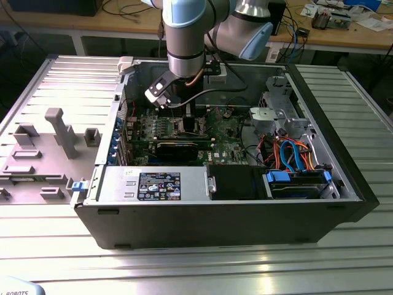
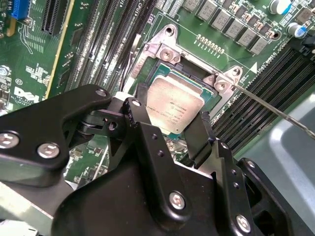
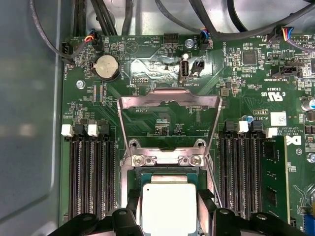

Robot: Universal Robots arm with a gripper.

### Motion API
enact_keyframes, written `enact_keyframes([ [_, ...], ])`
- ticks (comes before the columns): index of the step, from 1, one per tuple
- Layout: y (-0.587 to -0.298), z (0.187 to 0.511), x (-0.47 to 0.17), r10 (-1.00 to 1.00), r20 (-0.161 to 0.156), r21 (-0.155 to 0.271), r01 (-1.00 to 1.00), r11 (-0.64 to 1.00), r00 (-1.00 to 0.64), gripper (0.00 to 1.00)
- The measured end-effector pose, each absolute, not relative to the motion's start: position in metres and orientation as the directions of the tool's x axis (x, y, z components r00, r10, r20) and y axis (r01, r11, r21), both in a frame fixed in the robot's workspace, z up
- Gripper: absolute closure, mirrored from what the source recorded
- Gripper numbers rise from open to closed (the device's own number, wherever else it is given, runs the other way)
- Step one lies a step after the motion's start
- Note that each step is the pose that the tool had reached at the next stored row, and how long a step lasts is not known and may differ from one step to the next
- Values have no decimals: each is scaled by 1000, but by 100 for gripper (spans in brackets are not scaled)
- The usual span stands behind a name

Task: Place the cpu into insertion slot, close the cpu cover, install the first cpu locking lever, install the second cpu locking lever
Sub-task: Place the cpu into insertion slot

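The cpu [image 2: 174,103], a flat silver-grey square chip, sits between my gripper's [image 2: 170,117] two black fingers [image 2: 136,114], which press on its opposite edges. It lies level in the mouth of the insertion slot [image 2: 189,73], a dark socket with a silver rim; whether it is fully seated I cannot tell. The cpu cover [image 3: 170,100], a thin silver frame, stands swung open behind the slot. A thin wire locking lever [image 2: 275,111] sticks out free beside the socket. In the exterior view my gripper [image 1: 190,120] reaches down into the open computer case [image 1: 221,221].
Long black memory slots [image 3: 93,177] flank the socket on both sides. A long black card [image 1: 177,147] lies in front of the arm. A drive bay with blue and orange cables [image 1: 295,157] fills the exterior view's right. A grey parts fixture [image 1: 43,153] lies outside the case.
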State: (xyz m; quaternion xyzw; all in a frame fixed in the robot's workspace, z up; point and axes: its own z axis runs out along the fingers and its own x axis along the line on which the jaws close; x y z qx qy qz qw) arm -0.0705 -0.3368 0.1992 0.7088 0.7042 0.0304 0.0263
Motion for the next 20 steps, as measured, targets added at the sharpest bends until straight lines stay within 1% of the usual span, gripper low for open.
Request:
enact_keyframes([
  [17, -335, 198, -70, 1000, 3, 80, 997, -6, 6, 46],
  [18, -335, 198, -70, 1000, 3, 80, 997, -7, 6, 45],
  [19, -335, 198, -70, 1000, 3, 80, 997, -7, 6, 38],
  [20, -335, 198, -70, 1000, 3, 80, 997, -7, 6, 38],
])
